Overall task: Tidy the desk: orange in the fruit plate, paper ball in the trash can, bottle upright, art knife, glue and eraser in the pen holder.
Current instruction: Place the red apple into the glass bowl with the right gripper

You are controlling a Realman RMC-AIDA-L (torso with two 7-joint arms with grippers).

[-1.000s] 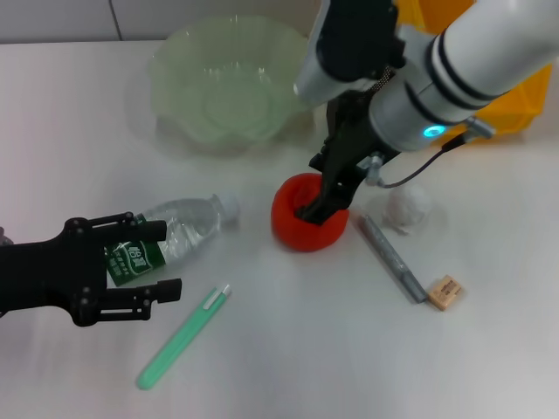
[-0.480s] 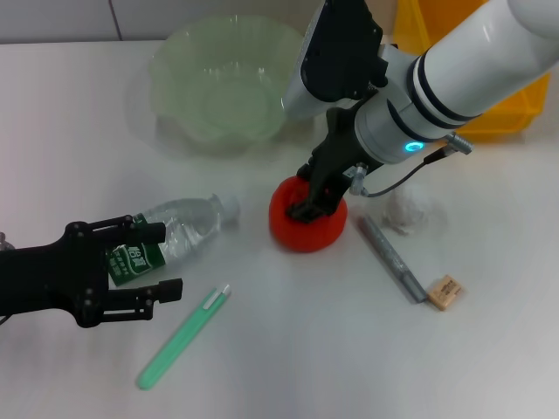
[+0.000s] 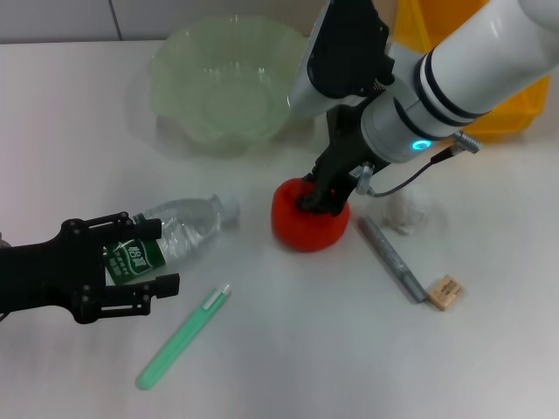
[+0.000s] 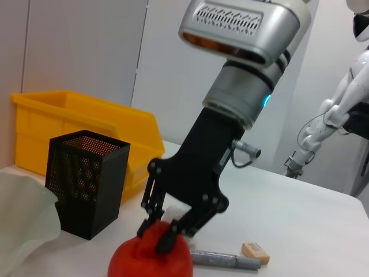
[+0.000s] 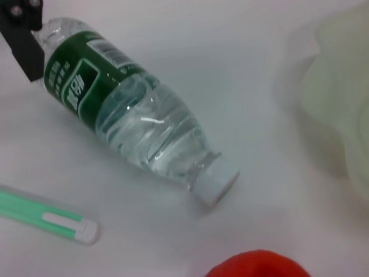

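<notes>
Where the table (image 3: pixel 314 349) shows bare surface, open room is seen along its near edge and left side. The orange (image 3: pixel 308 215) lies mid-table, just before the fruit plate (image 3: pixel 218 83). The right pincer (image 3: pixel 320 197) is pressed down onto its top, fingers pinching it. The left pincer (image 3: pixel 155 257) is spread above the lying bottle (image 3: pixel 175 234), near its labelled end.
</notes>
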